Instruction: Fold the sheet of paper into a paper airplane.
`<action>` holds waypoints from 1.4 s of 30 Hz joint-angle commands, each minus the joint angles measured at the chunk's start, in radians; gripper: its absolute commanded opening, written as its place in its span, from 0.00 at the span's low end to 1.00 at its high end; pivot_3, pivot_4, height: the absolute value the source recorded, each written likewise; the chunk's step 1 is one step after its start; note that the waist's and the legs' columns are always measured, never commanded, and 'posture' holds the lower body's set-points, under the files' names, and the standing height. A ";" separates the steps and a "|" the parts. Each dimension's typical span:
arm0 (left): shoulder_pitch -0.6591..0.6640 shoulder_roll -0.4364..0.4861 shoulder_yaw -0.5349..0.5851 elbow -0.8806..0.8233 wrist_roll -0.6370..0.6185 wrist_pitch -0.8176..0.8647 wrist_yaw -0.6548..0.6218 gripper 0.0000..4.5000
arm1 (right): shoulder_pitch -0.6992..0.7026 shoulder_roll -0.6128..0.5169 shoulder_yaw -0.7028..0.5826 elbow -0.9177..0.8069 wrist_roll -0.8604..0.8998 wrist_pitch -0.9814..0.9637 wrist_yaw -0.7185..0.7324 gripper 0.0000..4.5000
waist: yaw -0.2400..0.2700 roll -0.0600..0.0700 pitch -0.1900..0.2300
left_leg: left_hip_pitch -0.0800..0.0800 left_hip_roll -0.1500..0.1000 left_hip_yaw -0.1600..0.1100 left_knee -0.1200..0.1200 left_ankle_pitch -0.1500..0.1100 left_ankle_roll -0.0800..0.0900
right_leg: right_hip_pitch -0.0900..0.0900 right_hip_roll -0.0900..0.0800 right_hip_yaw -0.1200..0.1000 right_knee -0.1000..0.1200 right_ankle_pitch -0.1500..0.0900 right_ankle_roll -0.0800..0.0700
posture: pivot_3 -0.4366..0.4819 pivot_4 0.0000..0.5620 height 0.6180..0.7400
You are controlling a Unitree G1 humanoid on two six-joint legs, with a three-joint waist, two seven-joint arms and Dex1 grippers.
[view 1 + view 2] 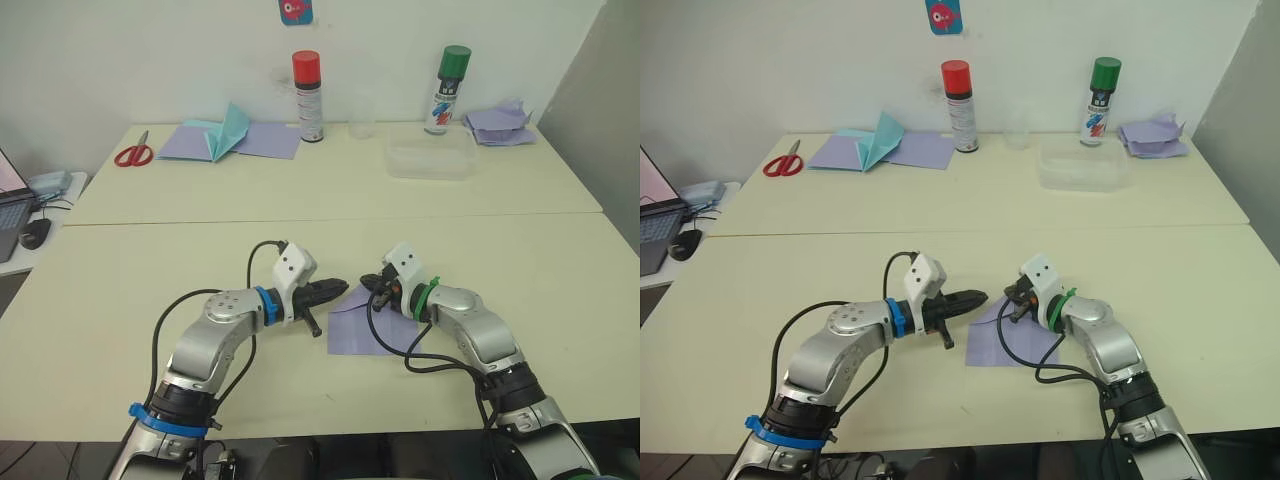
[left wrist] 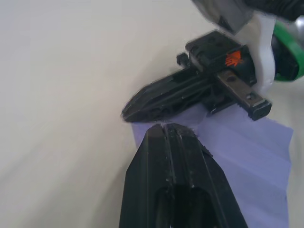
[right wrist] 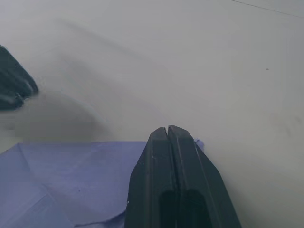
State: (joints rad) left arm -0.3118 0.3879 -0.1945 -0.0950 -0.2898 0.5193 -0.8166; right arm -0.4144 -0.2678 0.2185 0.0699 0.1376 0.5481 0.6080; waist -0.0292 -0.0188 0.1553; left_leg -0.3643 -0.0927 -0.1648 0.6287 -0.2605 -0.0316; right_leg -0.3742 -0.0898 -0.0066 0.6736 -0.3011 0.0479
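Observation:
The sheet of paper [image 1: 362, 326] is pale lavender and lies partly folded on the near table with faint creases, its far left side turned in as a slanted flap. Its far left corner sits between my two grippers. My left gripper [image 1: 343, 289] is shut, its tip just at that corner's edge [image 2: 166, 126]. My right gripper [image 1: 367, 283] is also shut, lying low over the same far edge of the sheet [image 3: 71, 175], with its tip [image 3: 168, 128] reaching just past the edge. I cannot tell whether it touches the paper. The two tips point at each other and nearly meet.
On the far table are a teal paper plane [image 1: 228, 130] on lavender sheets [image 1: 265, 141], red scissors [image 1: 133, 154], a red-capped can [image 1: 307, 97], a green-capped can [image 1: 446, 90], a clear container [image 1: 432, 158] and crumpled lavender paper [image 1: 500, 125]. A laptop [image 1: 10, 205] stands far left.

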 commanded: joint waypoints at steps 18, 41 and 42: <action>-0.025 -0.001 -0.133 0.185 0.135 -0.057 -0.036 0.01 | 0.060 0.006 0.040 -0.029 -0.009 -0.054 0.050 0.00 | 0.002 0.000 0.000 | 0.000 0.000 0.000 0.000 0.000 0.000 | 0.000 0.000 0.000 0.000 0.000 0.000 | 0.48 0.27 1.00; -0.048 -0.001 -0.157 0.228 0.162 -0.035 -0.006 0.01 | 0.046 -0.031 -0.056 0.070 -0.067 -0.135 -0.125 0.00 | 0.008 0.000 -0.001 | 0.001 -0.001 -0.001 0.000 0.000 0.000 | 0.002 0.000 0.000 -0.001 0.000 0.000 | 0.48 0.27 1.00; -0.049 -0.005 -0.156 0.232 0.162 -0.037 -0.002 0.01 | 0.046 -0.027 -0.064 0.062 -0.058 -0.142 -0.126 0.00 | 0.010 0.000 -0.001 | 0.001 -0.001 -0.001 0.000 0.000 0.000 | 0.002 0.000 0.000 -0.001 0.000 0.000 | 0.48 0.27 1.00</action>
State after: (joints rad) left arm -0.3864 0.3751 -0.3210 0.0684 -0.1758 0.4499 -0.8397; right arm -0.3852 -0.2816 0.1832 0.1168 0.0917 0.4051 0.5009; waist -0.0190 -0.0192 0.1540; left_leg -0.3636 -0.0933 -0.1656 0.6289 -0.2609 -0.0312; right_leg -0.3723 -0.0899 -0.0070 0.6729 -0.3012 0.0482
